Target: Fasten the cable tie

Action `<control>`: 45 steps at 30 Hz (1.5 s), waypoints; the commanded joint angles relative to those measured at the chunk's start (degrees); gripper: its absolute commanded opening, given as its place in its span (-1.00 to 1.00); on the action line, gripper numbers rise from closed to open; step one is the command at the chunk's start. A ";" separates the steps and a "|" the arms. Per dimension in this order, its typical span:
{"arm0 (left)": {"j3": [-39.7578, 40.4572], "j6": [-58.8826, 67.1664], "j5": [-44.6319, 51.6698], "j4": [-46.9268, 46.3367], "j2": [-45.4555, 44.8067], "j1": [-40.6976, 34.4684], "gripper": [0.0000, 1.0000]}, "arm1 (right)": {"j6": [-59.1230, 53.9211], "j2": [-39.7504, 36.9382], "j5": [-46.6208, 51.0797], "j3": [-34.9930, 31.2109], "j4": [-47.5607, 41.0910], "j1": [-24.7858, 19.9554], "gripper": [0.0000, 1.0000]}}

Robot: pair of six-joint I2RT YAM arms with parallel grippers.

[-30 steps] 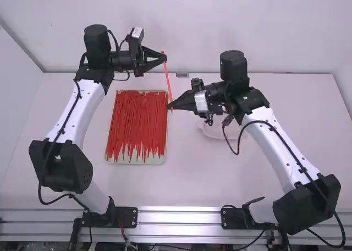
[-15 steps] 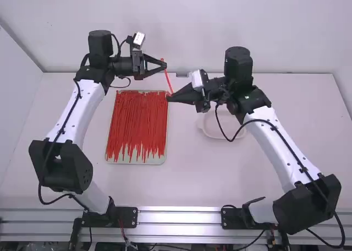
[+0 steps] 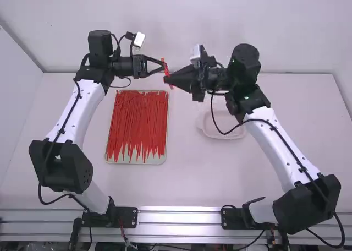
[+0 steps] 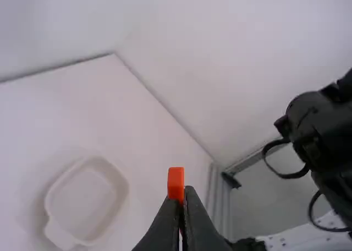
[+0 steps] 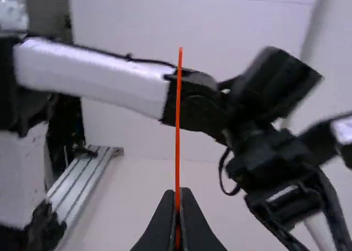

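One red cable tie (image 3: 166, 82) is held in the air above the back of the table, between both grippers. My left gripper (image 3: 163, 65) is shut on the tie's head end; the left wrist view shows the orange-red head (image 4: 176, 182) poking out just past the closed left gripper (image 4: 180, 195). My right gripper (image 3: 167, 78) sits just beside and above it, tips almost meeting the left's. It is shut on the strap, and in the right wrist view the thin red tie (image 5: 179, 119) rises straight up from the right gripper (image 5: 178, 195).
A tan tray (image 3: 163, 160) holding dozens of red cable ties (image 3: 137, 124) lies under the left arm. A shallow white container (image 3: 221, 132), also in the left wrist view (image 4: 85, 201), sits below the right arm. The back wall stands close behind both grippers.
The right gripper has risen and swung toward the back, up to the left gripper. The long stretch of tie between them has shrunk to a short bit. The left gripper has barely shifted.
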 commanded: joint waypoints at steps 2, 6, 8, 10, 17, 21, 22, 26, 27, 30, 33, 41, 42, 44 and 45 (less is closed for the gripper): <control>0.72 13.00 0.33 0.13 -0.42 -0.17 -0.96 | 9.66 -1.14 8.31 -0.44 -2.49 -0.61 -1.00; 0.70 19.21 -3.06 0.22 -0.42 -0.20 -0.96 | 10.36 -1.14 8.66 -3.54 -4.17 -0.96 -1.00; 0.70 23.43 -2.58 0.15 -0.42 -0.04 -0.96 | 13.86 -1.14 8.61 -5.81 -3.04 -0.98 -1.00; 0.39 28.70 -1.01 0.24 -0.42 -0.42 -0.96 | 17.70 -1.14 7.93 -8.09 -1.11 -0.98 -1.00; -3.19 41.64 -0.46 1.90 -0.42 -1.64 -0.96 | 28.83 -1.16 4.13 -14.27 5.42 -0.96 -1.00; -5.38 41.62 -0.26 4.94 -0.42 -2.67 -0.97 | 33.94 -1.16 2.73 -16.59 8.41 -0.96 -1.00; -5.97 41.59 -0.17 5.95 -0.42 -2.99 -0.97 | 35.80 -1.16 1.44 -17.22 9.75 -0.94 -1.00; -7.08 41.59 -0.20 8.33 -0.42 -4.35 -0.97 | 40.02 -1.16 -0.70 -18.71 11.04 0.31 -1.00; -7.13 41.64 -0.17 8.48 -0.42 -4.42 -0.97 | 40.48 -1.16 -0.90 -19.04 10.82 0.55 -1.00; -7.13 44.61 1.18 8.20 -0.42 -4.57 -0.97 | 40.61 -1.22 -1.97 -19.74 10.71 0.48 -1.00; -7.13 47.82 2.67 7.96 -0.42 -4.59 -0.97 | 42.66 -1.25 -1.90 -19.89 10.71 0.55 -1.00; -7.10 50.27 2.45 8.35 -0.42 -3.65 -0.97 | 49.29 -1.25 2.32 -19.89 11.10 0.37 -1.00; -7.10 50.38 2.38 8.44 -0.42 -3.61 -0.97 | 50.25 -1.25 2.86 -19.89 11.08 0.00 -1.00; -7.10 50.36 2.38 8.59 -0.42 -3.69 -0.97 | 51.04 -1.25 2.86 -19.89 11.08 -0.39 -1.00; -7.10 50.40 2.38 8.68 -0.42 -4.00 -0.97 | 51.08 -1.25 2.82 -19.89 11.06 -0.70 -1.00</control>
